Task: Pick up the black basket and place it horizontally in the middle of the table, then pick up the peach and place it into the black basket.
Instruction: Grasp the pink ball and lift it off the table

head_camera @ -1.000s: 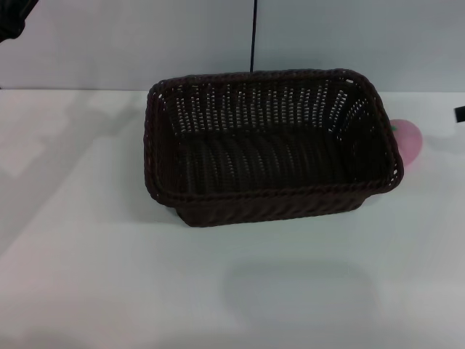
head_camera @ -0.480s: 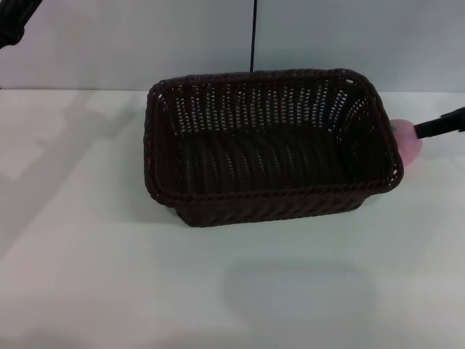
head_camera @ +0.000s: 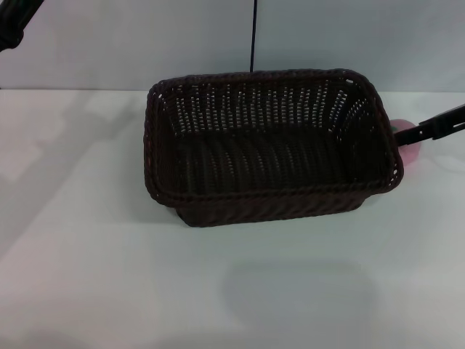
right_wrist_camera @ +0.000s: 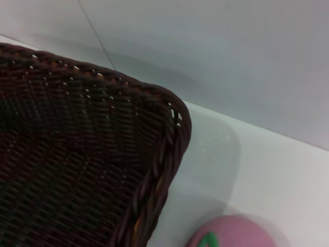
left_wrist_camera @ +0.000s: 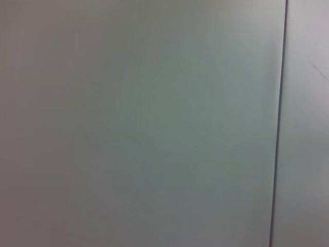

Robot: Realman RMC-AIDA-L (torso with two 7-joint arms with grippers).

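Observation:
The black basket (head_camera: 270,195) stands lengthwise in the middle of the white table (head_camera: 109,283), open side up and empty. The pink peach (head_camera: 411,151) lies on the table just right of the basket's right end, partly hidden behind the rim. My right gripper (head_camera: 415,132) reaches in from the right edge as a dark bar, low over the top of the peach. The right wrist view shows the basket's corner (right_wrist_camera: 77,154) and the top of the peach (right_wrist_camera: 231,235) with its green leaf mark. My left arm (head_camera: 14,18) is raised at the far left corner.
A grey wall (head_camera: 349,36) with a dark vertical seam (head_camera: 253,36) stands behind the table's far edge. The left wrist view shows only this wall (left_wrist_camera: 154,123). White tabletop extends in front of and to the left of the basket.
My right gripper has come in from the right edge and now lies over the peach. My left arm has barely moved. Basket and peach have not moved.

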